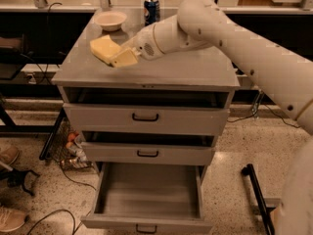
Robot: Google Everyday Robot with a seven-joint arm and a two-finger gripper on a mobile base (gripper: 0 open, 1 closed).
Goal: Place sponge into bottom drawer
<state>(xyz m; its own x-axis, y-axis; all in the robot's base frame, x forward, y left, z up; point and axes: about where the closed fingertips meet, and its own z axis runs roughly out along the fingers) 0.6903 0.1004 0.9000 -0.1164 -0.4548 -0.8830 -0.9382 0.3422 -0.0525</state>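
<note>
Camera view: the pincer sits against the near right edge of the sponge, over the left side of the counter — touching it, though I cannot tell whether it is clamped on the block. The bottom drawer stands pulled well out below — likely so the sponge can be lowered straight in, past the two drawers above.

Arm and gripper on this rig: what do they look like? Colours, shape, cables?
The arm is smooth off-white shell: fat rounded tubular links, small dark dots along the upper link, a patch of small holes near the wrist. No cables show. The gripper is yellowish tan, wedge-shaped, at the sponge on the cabinet top.
</note>
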